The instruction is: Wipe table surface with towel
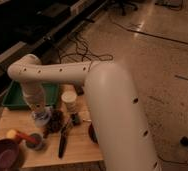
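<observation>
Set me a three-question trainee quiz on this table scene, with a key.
1. True or false: the green tray lies at the far left of the table.
2. Where is the gripper? A) beyond the table edge B) well above the table, just in front of the tray C) inside the tray
3. Name the round purple thing at the near left corner.
Key: 1 true; 2 B; 3 bowl.
</observation>
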Controlling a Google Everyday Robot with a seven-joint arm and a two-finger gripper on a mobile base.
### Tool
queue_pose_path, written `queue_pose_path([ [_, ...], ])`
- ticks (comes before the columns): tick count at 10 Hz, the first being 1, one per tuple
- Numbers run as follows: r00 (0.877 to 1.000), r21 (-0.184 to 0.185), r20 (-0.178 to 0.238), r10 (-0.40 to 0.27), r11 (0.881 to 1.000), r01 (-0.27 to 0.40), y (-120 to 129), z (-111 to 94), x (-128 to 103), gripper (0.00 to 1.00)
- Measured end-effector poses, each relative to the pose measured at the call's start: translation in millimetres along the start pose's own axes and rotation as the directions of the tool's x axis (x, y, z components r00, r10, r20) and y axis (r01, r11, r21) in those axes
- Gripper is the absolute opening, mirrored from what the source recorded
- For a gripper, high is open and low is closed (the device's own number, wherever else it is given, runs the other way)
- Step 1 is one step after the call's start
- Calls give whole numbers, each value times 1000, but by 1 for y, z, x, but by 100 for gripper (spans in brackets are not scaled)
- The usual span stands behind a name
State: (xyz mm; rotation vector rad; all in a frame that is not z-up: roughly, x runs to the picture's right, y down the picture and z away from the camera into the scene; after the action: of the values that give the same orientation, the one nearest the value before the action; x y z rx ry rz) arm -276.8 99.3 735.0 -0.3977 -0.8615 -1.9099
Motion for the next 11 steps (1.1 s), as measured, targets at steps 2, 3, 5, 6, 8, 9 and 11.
queue_pose_path([
  [2,1000,1,10,2,1000,-2,0,2,-1,75],
  [3,1000,-1,20,0,1000,0,-2,4,-2,75],
  [5,999,-12,40,15,1000,-14,-3,9,-6,75],
  [6,999,-17,48,24,1000,-23,-2,11,-10,75],
  [8,998,-21,50,42,999,-41,0,25,-17,75],
  [9,998,-18,45,44,999,-44,3,33,-19,75],
  [11,999,-15,14,37,999,-37,15,53,-22,75],
])
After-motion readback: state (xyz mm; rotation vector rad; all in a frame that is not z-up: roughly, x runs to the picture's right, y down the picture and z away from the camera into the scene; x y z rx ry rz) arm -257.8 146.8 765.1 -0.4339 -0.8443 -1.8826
